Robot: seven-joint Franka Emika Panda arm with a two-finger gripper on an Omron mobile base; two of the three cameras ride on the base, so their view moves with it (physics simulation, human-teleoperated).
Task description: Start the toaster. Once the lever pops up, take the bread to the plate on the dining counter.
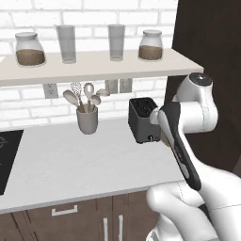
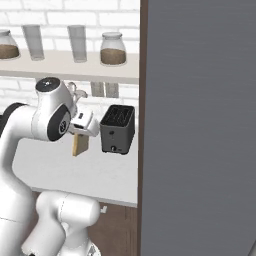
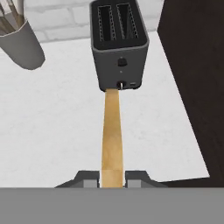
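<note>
Gripper (image 3: pixel 112 178) clamped on the bread (image 3: pixel 112 135), fingers pressed against both flat faces of the slice at its near end. Hand view looks along the slice edge-on: a thin tan strip running up toward the toaster (image 3: pixel 119 46), whose two top slots are empty and whose front shows a small knob low down. From this angle the far end of the slice overlaps the toaster's lower front; contact there cannot be judged.

Right base view gives the side-on read: bread (image 2: pixel 80 144) hangs below the hand, clear of the counter (image 2: pixel 75 172), and a gap separates it from the toaster (image 2: pixel 118 129) to its right. A tall grey panel (image 2: pixel 200 125) stands just right of the toaster.

Left base view: forearm covers the hand and slice. Toaster (image 1: pixel 142 120) sits at the back right of the counter (image 1: pixel 70 164), near the dark wall panel (image 1: pixel 207 42). Grey utensil cup (image 1: pixel 87 120) stands well apart to its left. Shelf (image 1: pixel 94 68) above carries two jars and two glasses.

Open counter lies left of and in front of the toaster; the cooktop (image 1: pixel 8 157) sits at the far left edge. Counter's front edge runs above dark wood cabinets (image 1: pixel 70 219).
</note>
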